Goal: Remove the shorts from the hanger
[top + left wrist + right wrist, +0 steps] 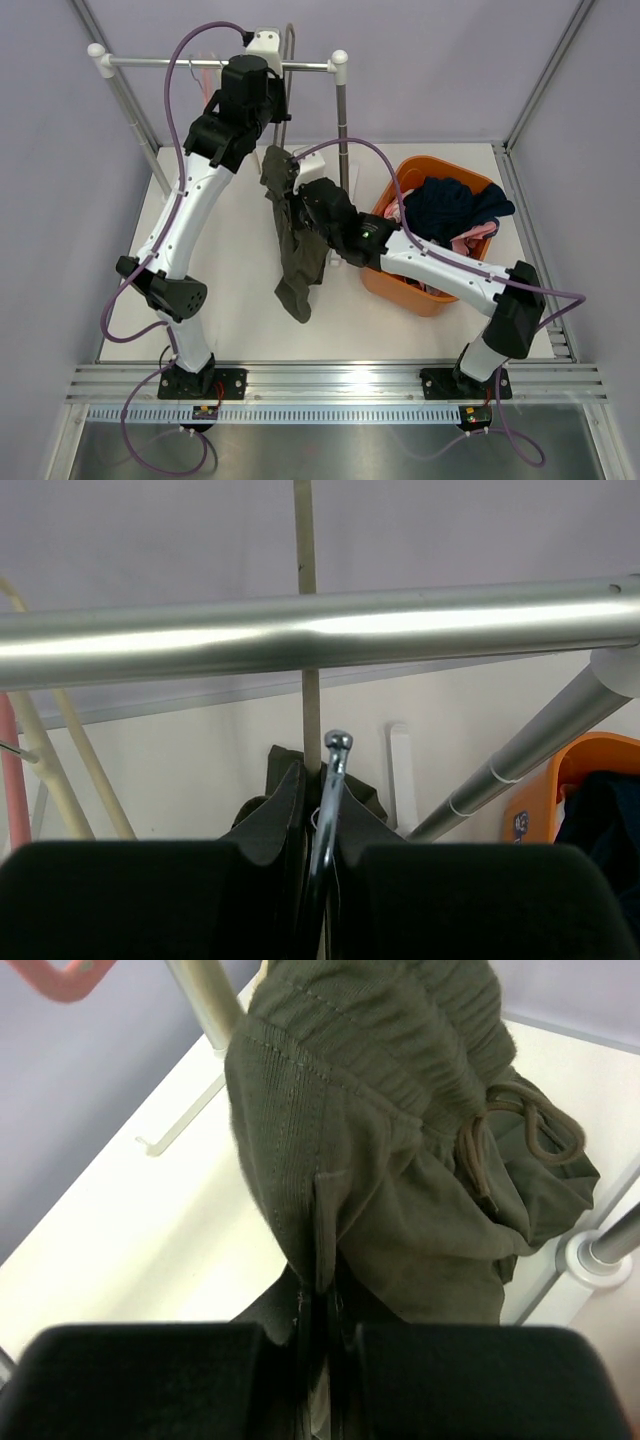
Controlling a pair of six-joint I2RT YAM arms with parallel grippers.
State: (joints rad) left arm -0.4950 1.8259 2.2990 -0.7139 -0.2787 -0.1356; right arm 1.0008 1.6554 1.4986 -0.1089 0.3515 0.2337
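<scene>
Under the rack rail (200, 63) the olive shorts (298, 255) hang with long axis vertical, waistband up, legs pointing down. Navy shorts (455, 205) and pink shorts (475, 238) lie in the orange basket (405, 290). My right claw (322, 1295) is pinched on the olive waistband fold; my left claw (318, 780) clamps the hanger hook (335, 755).

Olive shorts (296, 245), centre of frame: plain olive green, no print. Drawstring (520, 1130): same olive.
Basket (400, 288), right of centre: bright orange.
Navy shorts (455, 205), right of frame: plain dark navy.
Pink shorts (480, 236), right of frame: pink with white flecks; pattern not clear.
Counter (230, 320): off-white.
Rail (200, 62), top of frame: silver-grey; end caps (340, 58) white.
Left arm (195, 215), right arm (440, 265): white shells, black joints. Cables (175, 90): purple.
Left claw (318, 780), right claw (325, 1305): black.
Hanger hook (335, 770): shiny chrome.
Walls (450, 60): pale lilac-grey.
Hanger piece (60, 978), upper left of right wrist view: coral pink.
</scene>
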